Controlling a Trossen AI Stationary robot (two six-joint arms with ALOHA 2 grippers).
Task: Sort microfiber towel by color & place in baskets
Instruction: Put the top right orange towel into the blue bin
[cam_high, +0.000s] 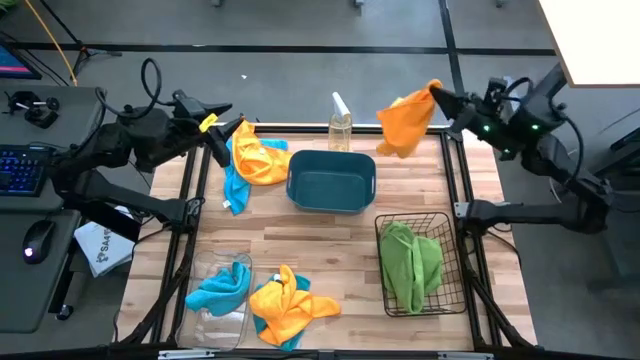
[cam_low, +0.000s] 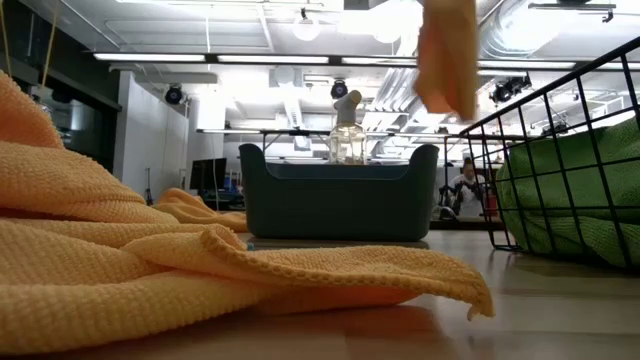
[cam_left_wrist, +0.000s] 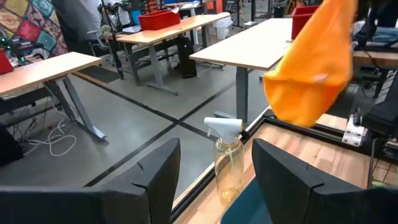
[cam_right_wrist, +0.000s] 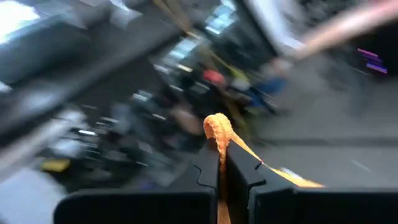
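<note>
Right claw (cam_high: 434, 93) is clamped on an orange towel (cam_high: 405, 124), dangling over the desk's far right edge, w/ only a thin fold pinched. Swing fast and you'll shed it short of the teal tub (cam_high: 331, 180). Left claw (cam_high: 217, 140) sits apart, idle near far left edge.

Orange towel (cam_high: 405, 123) aloft beside teal tub (cam_high: 331, 181)

Nubby matt orange microfiber towel (cam_low: 200, 270) lies on the smooth wood-plank table (cam_high: 310, 250) near a matt plastic teal tub (cam_high: 331, 181) and black wire-mesh basket (cam_high: 445, 290).
</note>
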